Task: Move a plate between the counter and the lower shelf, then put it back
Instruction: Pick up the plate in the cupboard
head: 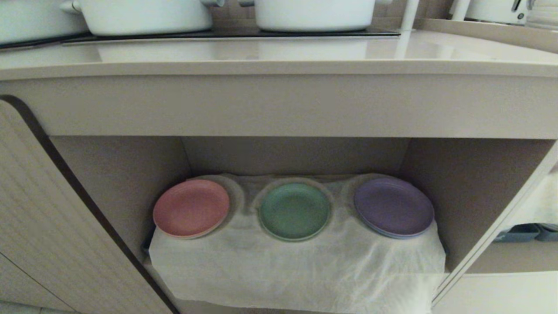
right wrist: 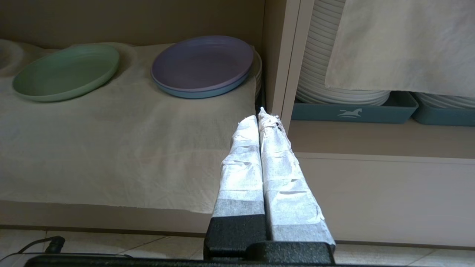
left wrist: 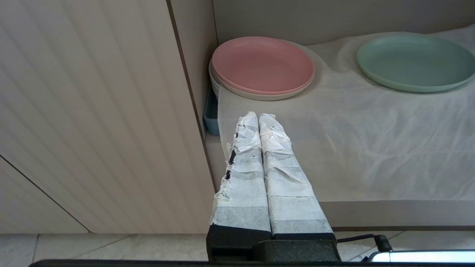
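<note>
The mint-green plate [head: 294, 211] lies in the middle of the lower shelf [head: 279, 253] on the wrinkled white cloth, between a pink plate [head: 191, 208] and a purple plate [head: 393, 206]. It also shows as the green plate [left wrist: 415, 61] in the left wrist view and the green plate [right wrist: 66, 71] in the right wrist view. The beige counter [head: 279, 56] runs above the niche. My left gripper [left wrist: 258, 116] is shut and empty, low in front of the shelf's left end. My right gripper [right wrist: 259, 115] is shut and empty before the shelf's right wall. Neither arm appears in the head view.
Three white pots [head: 144, 15] [head: 314, 13] stand on the black hob at the back of the counter. A ribbed cabinet door [head: 52, 226] stands shut at the left. Stacked white plates in blue trays [right wrist: 352, 111] fill the neighbouring compartment on the right.
</note>
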{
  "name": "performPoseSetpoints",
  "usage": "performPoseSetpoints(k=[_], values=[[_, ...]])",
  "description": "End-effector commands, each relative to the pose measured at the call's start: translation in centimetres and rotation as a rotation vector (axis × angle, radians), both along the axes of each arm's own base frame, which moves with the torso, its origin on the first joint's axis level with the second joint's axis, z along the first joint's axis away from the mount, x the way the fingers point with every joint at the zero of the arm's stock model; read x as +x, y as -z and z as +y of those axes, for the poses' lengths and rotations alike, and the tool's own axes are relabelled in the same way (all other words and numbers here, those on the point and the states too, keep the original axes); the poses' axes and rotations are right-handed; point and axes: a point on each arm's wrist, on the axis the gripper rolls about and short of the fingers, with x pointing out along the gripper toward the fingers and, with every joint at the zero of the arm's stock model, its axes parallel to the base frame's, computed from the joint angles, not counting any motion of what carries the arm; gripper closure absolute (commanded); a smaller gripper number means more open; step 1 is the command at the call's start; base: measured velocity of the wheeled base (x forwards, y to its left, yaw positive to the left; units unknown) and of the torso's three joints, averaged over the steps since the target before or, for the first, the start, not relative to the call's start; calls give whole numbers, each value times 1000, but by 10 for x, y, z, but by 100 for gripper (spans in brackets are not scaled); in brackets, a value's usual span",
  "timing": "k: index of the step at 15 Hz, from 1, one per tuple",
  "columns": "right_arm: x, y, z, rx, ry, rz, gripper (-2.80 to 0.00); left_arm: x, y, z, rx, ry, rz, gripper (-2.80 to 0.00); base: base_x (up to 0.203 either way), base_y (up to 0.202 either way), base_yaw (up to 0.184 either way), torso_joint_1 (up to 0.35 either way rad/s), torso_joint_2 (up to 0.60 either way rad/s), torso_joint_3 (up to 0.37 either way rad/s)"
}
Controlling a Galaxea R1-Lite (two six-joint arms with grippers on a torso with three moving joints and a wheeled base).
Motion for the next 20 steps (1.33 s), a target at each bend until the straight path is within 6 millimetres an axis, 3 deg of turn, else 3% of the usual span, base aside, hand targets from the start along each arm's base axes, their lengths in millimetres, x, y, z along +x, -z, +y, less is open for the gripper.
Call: performPoseSetpoints(k=[1,11,16,20], values=[[0,0,0,-2,0,-1,0,0,0,0,0,0,-1,0,0,0,0,0,0,0],[-1,-3,0,-40,-7,-15,0,0,0,0,0,0,-1,0,0,0,0,0,0,0],[3,-25,1,-55,-63,3,0,0,0,0,0,0,-1,0,0,0,0,0,0,0],[15,-58,4,-57,-177,53,0,0,0,0,0,0,0,0,0,0,0,0,0,0]])
